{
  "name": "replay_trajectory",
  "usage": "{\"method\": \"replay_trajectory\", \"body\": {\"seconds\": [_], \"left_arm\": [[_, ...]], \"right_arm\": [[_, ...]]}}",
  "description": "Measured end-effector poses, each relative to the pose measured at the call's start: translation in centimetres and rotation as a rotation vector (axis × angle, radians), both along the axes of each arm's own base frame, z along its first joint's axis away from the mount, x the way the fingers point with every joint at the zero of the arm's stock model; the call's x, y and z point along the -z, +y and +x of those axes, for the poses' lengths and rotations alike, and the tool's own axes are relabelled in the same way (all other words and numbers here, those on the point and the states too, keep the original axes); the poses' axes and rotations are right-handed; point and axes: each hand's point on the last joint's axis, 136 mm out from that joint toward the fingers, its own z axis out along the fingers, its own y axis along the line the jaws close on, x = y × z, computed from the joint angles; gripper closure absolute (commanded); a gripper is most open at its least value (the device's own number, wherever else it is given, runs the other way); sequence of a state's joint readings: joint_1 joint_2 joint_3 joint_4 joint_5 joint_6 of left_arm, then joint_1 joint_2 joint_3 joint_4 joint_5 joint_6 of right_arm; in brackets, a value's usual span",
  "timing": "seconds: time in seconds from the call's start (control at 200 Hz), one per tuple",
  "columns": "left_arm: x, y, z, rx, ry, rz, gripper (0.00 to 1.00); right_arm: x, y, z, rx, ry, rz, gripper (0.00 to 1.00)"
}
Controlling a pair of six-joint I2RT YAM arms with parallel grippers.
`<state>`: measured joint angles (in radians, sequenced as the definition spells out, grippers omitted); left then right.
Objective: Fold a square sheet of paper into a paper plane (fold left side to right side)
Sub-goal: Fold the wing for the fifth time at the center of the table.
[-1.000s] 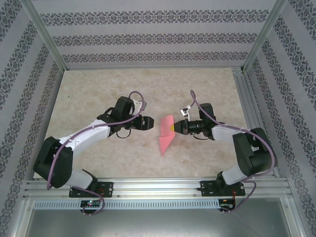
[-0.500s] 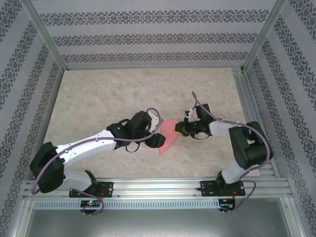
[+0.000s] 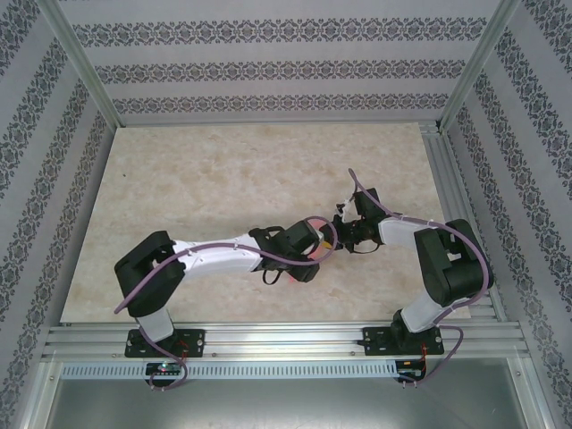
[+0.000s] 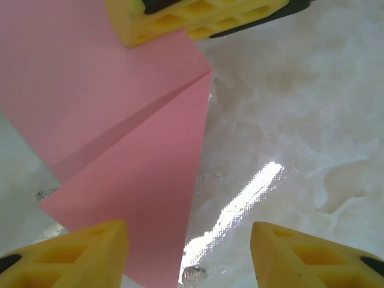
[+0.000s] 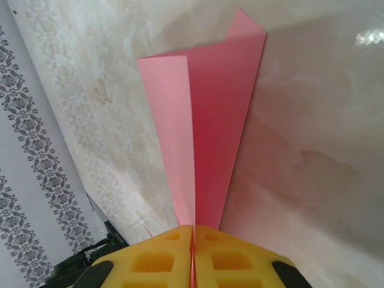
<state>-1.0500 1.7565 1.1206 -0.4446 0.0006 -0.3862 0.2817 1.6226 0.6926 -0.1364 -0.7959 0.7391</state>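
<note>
The pinkish-red sheet of paper (image 4: 120, 150) is folded into a pointed shape with a diagonal crease. In the right wrist view the paper (image 5: 210, 120) stands up as two layers. My right gripper (image 5: 193, 240) is shut on its near edge. The left wrist view shows the right gripper's yellow fingers (image 4: 198, 18) clamped on the far edge. My left gripper (image 4: 189, 258) is open just above the table, with one pad over the paper and the other over bare table. From above, the left gripper (image 3: 313, 259) covers most of the paper (image 3: 315, 223), beside the right gripper (image 3: 332, 235).
The marble-patterned table (image 3: 197, 179) is bounded by an aluminium frame (image 3: 268, 338) at the near edge and patterned walls (image 3: 268, 71) around. The left arm (image 3: 214, 255) lies stretched across the near middle of the table.
The left arm has swung right and stretched out, bringing its open gripper over the paper. The right gripper has kept its hold and pulled in slightly.
</note>
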Motion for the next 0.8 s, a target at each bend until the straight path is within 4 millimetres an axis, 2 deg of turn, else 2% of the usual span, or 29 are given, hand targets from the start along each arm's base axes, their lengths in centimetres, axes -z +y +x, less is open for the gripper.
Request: {"method": "replay_trajectory", "body": {"seconds": [0.455, 0.694, 0.799], "left_arm": [[3.0, 1.1, 0.5, -0.016, -0.012, 0.117, 0.58], [3.3, 1.3, 0.6, -0.021, -0.02, 0.132, 0.6], [3.7, 1.4, 0.5, -0.021, -0.017, 0.142, 0.65]], "right_arm": [[0.8, -0.1, -0.4, 0.001, 0.034, -0.012, 0.9], [0.8, -0.1, -0.3, 0.0, 0.043, -0.015, 0.88], [0.7, -0.1, -0.3, -0.002, 0.04, -0.015, 0.84]]}}
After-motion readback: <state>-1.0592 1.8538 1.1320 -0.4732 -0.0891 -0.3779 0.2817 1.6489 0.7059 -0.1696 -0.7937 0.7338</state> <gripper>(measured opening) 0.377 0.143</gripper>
